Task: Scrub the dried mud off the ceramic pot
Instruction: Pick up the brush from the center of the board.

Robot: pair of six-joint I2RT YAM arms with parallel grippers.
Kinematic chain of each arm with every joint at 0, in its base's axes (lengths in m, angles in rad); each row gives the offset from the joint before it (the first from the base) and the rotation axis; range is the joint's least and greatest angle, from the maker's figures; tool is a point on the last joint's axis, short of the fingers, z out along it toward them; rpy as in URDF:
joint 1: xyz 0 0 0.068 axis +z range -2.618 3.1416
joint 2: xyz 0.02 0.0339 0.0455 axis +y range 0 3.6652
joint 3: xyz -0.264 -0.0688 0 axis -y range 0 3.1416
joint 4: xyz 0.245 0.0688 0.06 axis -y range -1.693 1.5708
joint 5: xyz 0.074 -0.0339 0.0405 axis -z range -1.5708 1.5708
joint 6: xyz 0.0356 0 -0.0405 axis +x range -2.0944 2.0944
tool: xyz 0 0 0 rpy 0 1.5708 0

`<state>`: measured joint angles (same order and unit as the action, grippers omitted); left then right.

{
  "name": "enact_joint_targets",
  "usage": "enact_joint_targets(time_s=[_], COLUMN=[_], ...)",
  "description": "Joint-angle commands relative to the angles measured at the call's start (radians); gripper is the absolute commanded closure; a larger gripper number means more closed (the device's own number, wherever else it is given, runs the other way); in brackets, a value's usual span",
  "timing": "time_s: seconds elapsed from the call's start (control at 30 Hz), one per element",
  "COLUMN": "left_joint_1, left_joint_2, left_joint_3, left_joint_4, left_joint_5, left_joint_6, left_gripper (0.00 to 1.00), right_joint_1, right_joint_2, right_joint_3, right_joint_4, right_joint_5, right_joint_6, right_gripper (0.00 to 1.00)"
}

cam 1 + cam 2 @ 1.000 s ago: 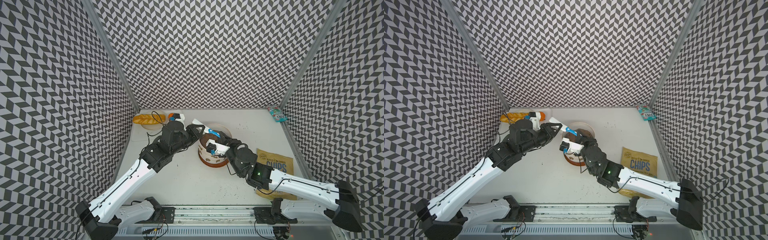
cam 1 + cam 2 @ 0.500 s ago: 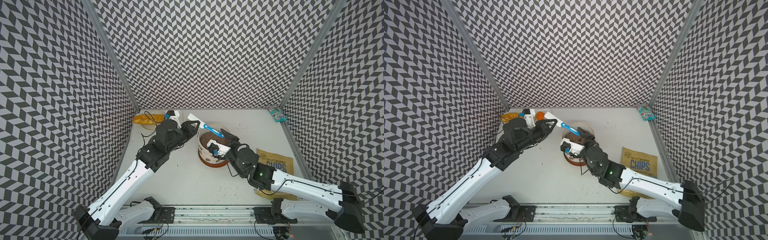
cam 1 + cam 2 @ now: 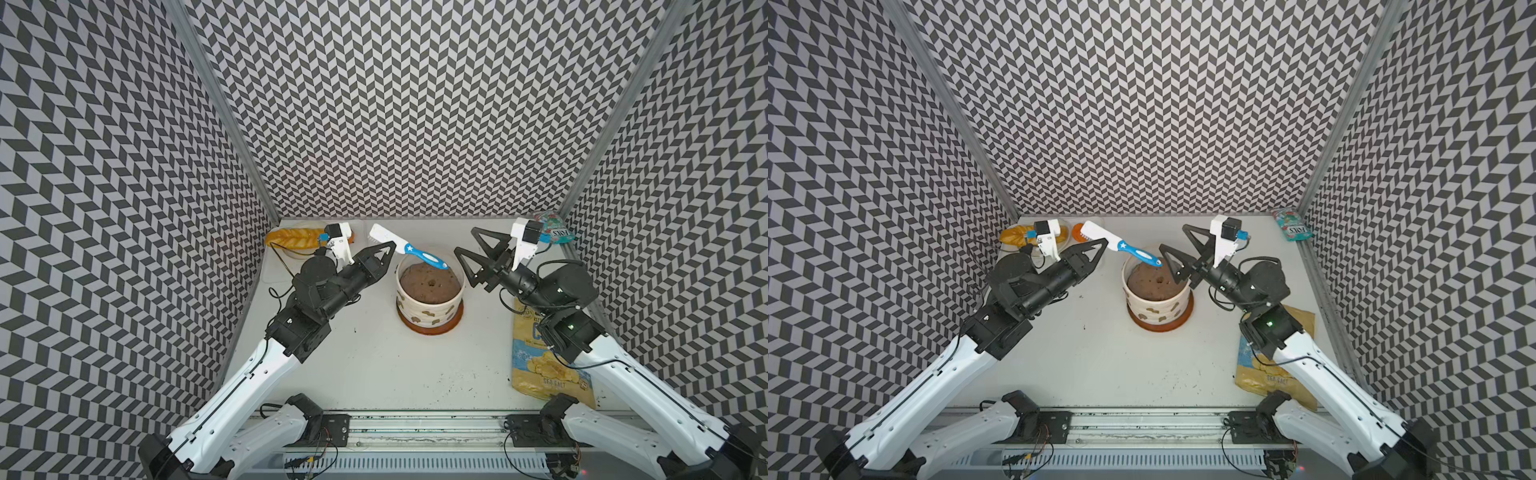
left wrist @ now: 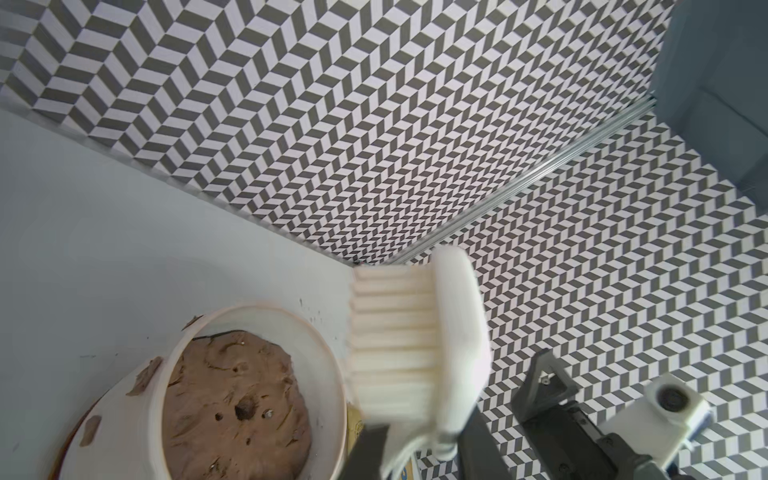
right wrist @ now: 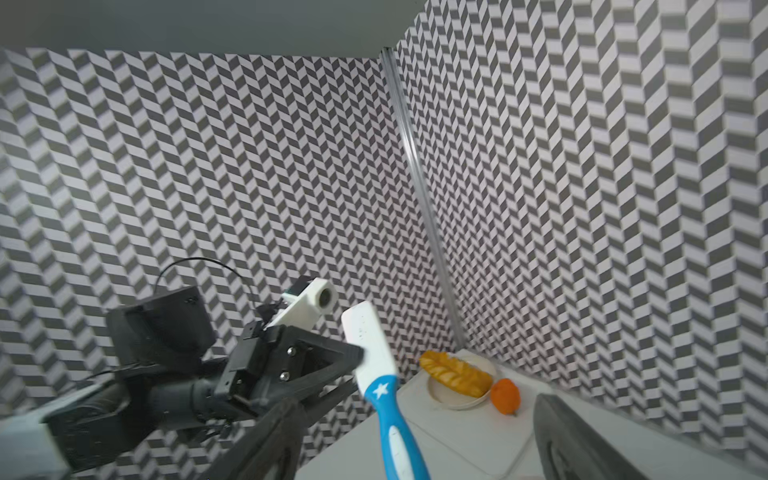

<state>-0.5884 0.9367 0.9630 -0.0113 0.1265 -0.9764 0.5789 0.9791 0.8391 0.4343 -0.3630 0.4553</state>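
The ceramic pot (image 3: 428,305) is cream-white, full of brown soil, and stands on an orange-brown saucer (image 3: 430,331) mid-table. Tan blotches of dried mud (image 3: 434,316) dot its near wall, and the dried mud (image 4: 143,376) also shows in the left wrist view. My left gripper (image 3: 391,248) is shut on the neck of a scrub brush (image 3: 409,248) with a white head and blue handle. The brush hangs level above the pot's far-left rim. My right gripper (image 3: 466,242) stands open to the right of the pot, just off the handle's end, holding nothing.
A bread loaf (image 3: 296,240) on a pale plate and a small orange fruit (image 3: 1077,230) sit at the back left. A chips bag (image 3: 544,368) lies under the right arm. A candy packet (image 3: 556,227) is in the back right corner. Soil crumbs (image 3: 453,382) dot the front.
My right gripper opened, let go of the brush and drew back to the right of the pot. My left arm moved the brush only slightly back and left, and the pot now shows.
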Motion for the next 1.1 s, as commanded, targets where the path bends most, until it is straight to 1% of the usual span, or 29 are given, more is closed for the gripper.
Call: enact_joint_targets(time_s=[0.0, 0.07, 0.2, 0.27, 0.3, 0.37, 0.43, 0.57, 0.67, 0.77, 0.87, 0.97, 1.07], left_joint_1=[0.003, 0.004, 0.004, 0.002, 0.002, 0.001, 0.0, -0.008, -0.014, -0.017, -0.021, -0.021, -0.022], left_joint_2=[-0.022, -0.017, -0.007, -0.001, 0.003, 0.009, 0.012, 0.015, 0.016, 0.018, 0.019, 0.02, 0.022], left_joint_3=[-0.012, -0.019, -0.025, -0.032, -0.032, -0.036, -0.048, -0.05, -0.051, -0.064, -0.076, -0.082, -0.084], left_joint_4=[0.147, 0.168, 0.192, 0.203, 0.201, 0.209, 0.233, 0.236, 0.231, 0.26, 0.281, 0.293, 0.296], left_joint_5=[0.05, 0.073, 0.093, 0.106, 0.11, 0.119, 0.132, 0.155, 0.15, 0.174, 0.189, 0.206, 0.213], left_joint_6=[-0.007, -0.019, -0.032, -0.037, -0.036, -0.035, -0.039, -0.018, 0.003, 0.004, 0.028, 0.041, 0.033], left_gripper=[0.74, 0.74, 0.74, 0.74, 0.74, 0.74, 0.74, 0.74, 0.74, 0.74, 0.73, 0.73, 0.73], right_joint_1=[-0.006, -0.007, -0.005, -0.005, -0.005, -0.005, -0.005, -0.004, -0.004, -0.004, -0.003, -0.005, -0.005], right_joint_2=[0.031, 0.045, 0.081, 0.106, 0.117, 0.141, 0.172, 0.202, 0.201, 0.202, 0.212, 0.223, 0.227], right_joint_3=[-0.061, -0.062, -0.081, -0.087, -0.096, -0.117, -0.119, -0.098, -0.096, -0.1, -0.1, -0.105, -0.112], right_joint_4=[0.132, 0.126, 0.224, 0.274, 0.328, 0.43, 0.489, 0.543, 0.542, 0.539, 0.547, 0.569, 0.576], right_joint_5=[-0.11, -0.124, -0.21, -0.258, -0.275, -0.294, -0.315, -0.355, -0.348, -0.338, -0.34, -0.328, -0.308], right_joint_6=[0.417, 0.477, 0.591, 0.64, 0.668, 0.743, 0.79, 0.826, 0.837, 0.847, 0.861, 0.881, 0.896], right_gripper=[0.1, 0.1, 0.12, 0.15, 0.18, 0.23, 0.28, 0.42, 0.47, 0.51, 0.57, 0.58, 0.56])
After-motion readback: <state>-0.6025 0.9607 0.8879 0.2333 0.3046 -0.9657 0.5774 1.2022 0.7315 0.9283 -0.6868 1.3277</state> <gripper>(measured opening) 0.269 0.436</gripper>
